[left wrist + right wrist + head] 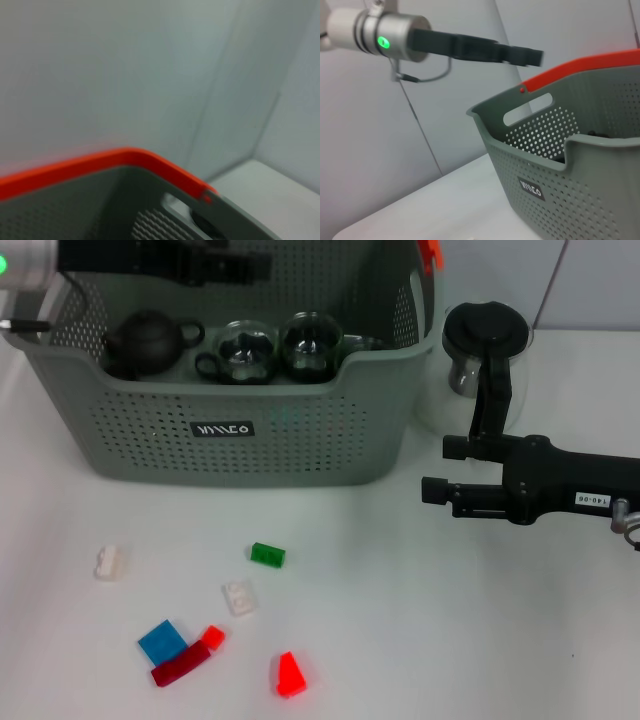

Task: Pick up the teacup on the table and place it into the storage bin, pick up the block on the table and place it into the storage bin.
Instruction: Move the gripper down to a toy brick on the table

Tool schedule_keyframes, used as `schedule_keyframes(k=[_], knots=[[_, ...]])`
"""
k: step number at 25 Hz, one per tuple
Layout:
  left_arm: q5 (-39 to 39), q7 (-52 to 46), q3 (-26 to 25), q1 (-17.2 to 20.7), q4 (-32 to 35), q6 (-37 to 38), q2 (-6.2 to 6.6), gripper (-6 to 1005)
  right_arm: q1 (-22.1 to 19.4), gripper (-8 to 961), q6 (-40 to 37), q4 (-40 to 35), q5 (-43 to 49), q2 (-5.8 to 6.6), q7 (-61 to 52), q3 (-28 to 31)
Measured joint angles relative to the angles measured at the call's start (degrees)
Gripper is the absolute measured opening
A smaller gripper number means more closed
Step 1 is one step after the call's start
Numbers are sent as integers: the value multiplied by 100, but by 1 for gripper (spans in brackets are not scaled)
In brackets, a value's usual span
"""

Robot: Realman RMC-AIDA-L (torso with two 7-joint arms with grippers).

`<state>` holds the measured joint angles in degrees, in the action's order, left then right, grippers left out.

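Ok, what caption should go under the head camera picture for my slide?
Left pincer above the storage bin holding a teapot and glass teacups; colored blocks on the table; right pincer waits beside it.

The storage bin (240, 435) looks like matt grey plastic, its walls pierced with rows of small round holes, with a smooth orange plastic strip (580, 67) along the rim. Inside it, a dark teapot (148, 340) has a dull, slightly satin finish, and the cups (275, 345) beside it are clear, glossy glass. The jug (480, 360) next to the bin is clear glass under a semi-gloss black lid. The surface (450, 620) is smooth, white and matt. The small blocks (267, 555) on it are shiny plastic, the red ones translucent. The left arm's wrist (385, 32) is brushed silver metal; the right arm (540, 485) is matt black.
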<state>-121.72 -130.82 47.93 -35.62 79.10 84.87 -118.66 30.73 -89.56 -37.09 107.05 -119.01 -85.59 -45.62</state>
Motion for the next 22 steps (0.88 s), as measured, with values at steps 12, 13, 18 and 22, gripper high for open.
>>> schedule_keyframes(k=[12,13,18,22], knots=[[-157,-47,-322,-47,326,3341,607,676,-5,884,0,-5,0,13,-25,0],[-220,-57,-179,-20,249,3351,626,676,-5,884,1,-7,0,17,-42,-2],[-769,-90,528,-6,-211,3355,636,676,-1,885,2,-46,0,33,-169,-3],[-1637,-73,837,-93,-165,3336,442,676,11,885,19,-46,0,49,-205,-20]])
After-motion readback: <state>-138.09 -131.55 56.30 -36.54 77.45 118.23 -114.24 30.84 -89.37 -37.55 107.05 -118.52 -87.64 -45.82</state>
